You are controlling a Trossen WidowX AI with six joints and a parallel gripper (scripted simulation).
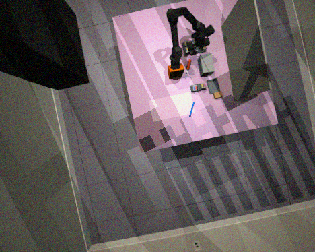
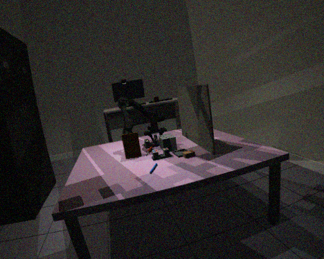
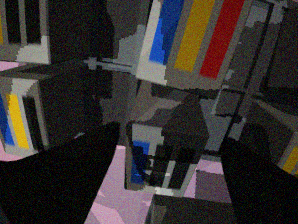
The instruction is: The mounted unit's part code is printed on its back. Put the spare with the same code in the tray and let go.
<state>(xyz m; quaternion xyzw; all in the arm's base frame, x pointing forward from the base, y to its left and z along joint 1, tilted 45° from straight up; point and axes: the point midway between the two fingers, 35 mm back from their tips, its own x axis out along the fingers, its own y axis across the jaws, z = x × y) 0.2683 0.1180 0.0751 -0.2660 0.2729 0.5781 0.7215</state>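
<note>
My gripper (image 1: 201,43) (image 2: 155,133) (image 3: 170,136) is open. Its fingers stand either side of a dark spare (image 3: 187,127) with blue and black stripes, without gripping it. Above this one in the wrist view is a spare (image 3: 192,37) striped blue, yellow and red. At the left is a spare (image 3: 20,122) striped blue, yellow and black, with another above it. A further spare (image 3: 292,161) shows at the right edge. The grey tray (image 1: 212,85) (image 2: 178,152) lies away from the arm's hand. The mounted unit and its code cannot be made out.
A grey box (image 1: 206,65) (image 2: 168,142) stands near the spares. A tall grey panel (image 1: 243,50) (image 2: 197,118) stands beyond it. An orange block (image 1: 176,72) (image 2: 131,145), an orange-handled tool (image 1: 188,64) and a blue stick (image 1: 192,109) (image 2: 154,168) are on the table. Two small units (image 1: 194,88) sit beside the tray.
</note>
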